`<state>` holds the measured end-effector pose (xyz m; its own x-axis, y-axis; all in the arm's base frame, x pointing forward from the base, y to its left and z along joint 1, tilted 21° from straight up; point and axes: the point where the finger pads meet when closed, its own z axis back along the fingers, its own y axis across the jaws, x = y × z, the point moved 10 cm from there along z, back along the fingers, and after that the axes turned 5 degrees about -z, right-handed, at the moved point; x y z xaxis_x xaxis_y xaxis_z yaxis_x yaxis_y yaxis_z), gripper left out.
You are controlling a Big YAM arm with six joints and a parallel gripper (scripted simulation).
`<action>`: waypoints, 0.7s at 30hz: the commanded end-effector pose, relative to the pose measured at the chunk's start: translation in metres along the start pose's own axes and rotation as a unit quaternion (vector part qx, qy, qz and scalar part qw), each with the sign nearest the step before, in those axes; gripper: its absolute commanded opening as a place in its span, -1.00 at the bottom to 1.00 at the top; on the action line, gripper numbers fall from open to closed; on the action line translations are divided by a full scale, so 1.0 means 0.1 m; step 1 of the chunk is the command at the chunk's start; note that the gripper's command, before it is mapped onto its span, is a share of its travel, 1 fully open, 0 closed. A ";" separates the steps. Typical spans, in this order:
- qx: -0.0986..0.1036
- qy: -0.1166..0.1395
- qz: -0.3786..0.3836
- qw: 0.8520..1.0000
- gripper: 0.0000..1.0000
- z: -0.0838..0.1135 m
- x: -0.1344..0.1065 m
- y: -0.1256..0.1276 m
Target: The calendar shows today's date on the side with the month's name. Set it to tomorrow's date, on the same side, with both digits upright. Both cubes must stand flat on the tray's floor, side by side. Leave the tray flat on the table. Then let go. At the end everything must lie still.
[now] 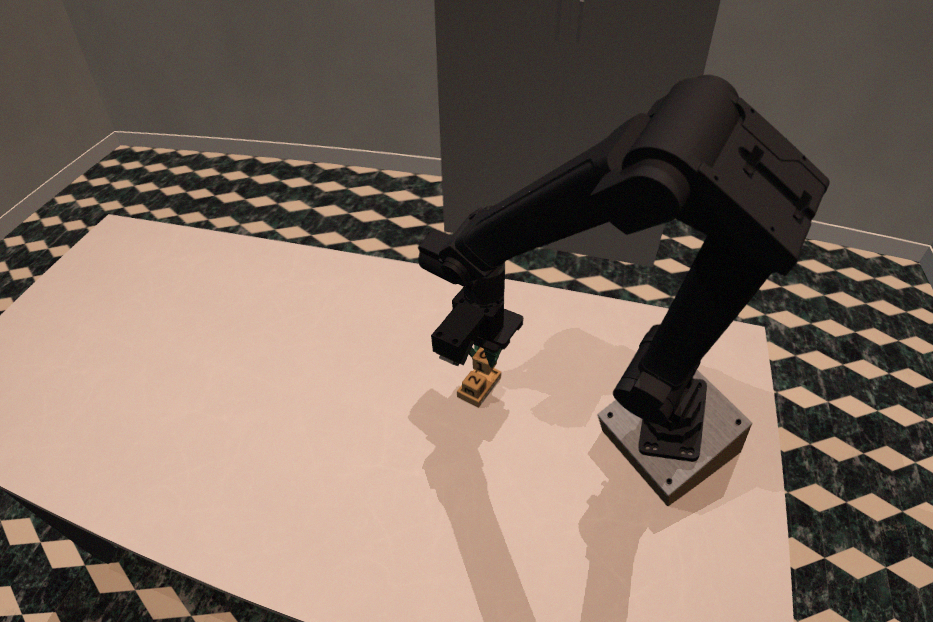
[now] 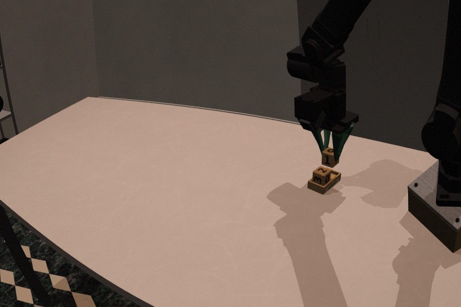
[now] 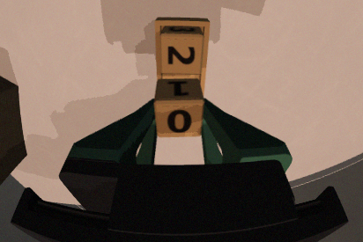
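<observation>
My gripper (image 1: 484, 357) (image 2: 330, 155) (image 3: 179, 106) is shut on a wooden cube (image 1: 479, 362) (image 2: 327, 160) (image 3: 179, 119) and holds it just above the tray's rear end. This cube has 0 on top and 1 on the side facing the other cube. The second cube (image 1: 473, 381) (image 2: 320, 175) (image 3: 181, 55) sits in the front end of the wooden tray (image 1: 468, 398) (image 2: 314, 187) (image 3: 206, 53). It has 2 on top; the exterior view shows 3 and 0 on its sides. The tray lies flat. Small lettering on its long side is unreadable. The held cube's underside is hidden.
The arm's metal base plate (image 1: 669, 469) (image 2: 422, 188) stands on the table (image 1: 225, 410) (image 2: 147, 202) to the right of the tray. The arm reaches over from there. A shelf rack (image 2: 7, 68) stands beyond the table at the far left.
</observation>
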<state>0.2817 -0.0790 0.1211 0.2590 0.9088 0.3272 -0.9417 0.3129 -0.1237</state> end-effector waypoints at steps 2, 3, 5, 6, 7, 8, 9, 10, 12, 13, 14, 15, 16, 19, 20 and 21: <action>-0.040 0.003 0.015 0.999 -0.49 0.56 0.01 -0.18; -0.040 0.003 0.015 0.999 -0.49 0.63 0.01 -0.18; -0.041 0.004 0.015 0.999 -0.49 0.75 0.01 -0.17; -0.041 0.004 0.015 0.999 -0.49 0.79 0.01 -0.17; -0.041 0.004 0.015 0.999 -0.49 0.83 0.01 -0.17; -0.041 0.004 0.015 0.999 -0.49 0.84 0.01 -0.16; -0.012 0.000 0.005 1.000 -0.49 0.67 -0.03 0.01; -0.012 0.000 0.005 1.000 -0.49 0.67 -0.03 0.01; -0.003 -0.001 0.008 1.000 -0.49 0.63 -0.01 0.00; -0.011 0.000 0.011 1.000 -0.49 0.68 0.00 -0.06; -0.018 0.001 0.013 1.000 -0.49 0.69 0.00 -0.09; -0.020 0.001 0.014 1.000 -0.49 0.69 0.00 -0.10; -0.020 0.001 0.014 1.000 -0.49 0.69 0.00 -0.10; -0.020 0.001 0.014 1.000 -0.49 0.69 0.00 -0.10; -0.020 0.001 0.014 1.000 -0.49 0.69 0.00 -0.10; -0.020 0.001 0.009 1.000 -0.49 0.69 0.01 -0.10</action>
<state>0.2678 -0.0968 0.1828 0.2482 0.9136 0.3220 -0.9387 0.3089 -0.1530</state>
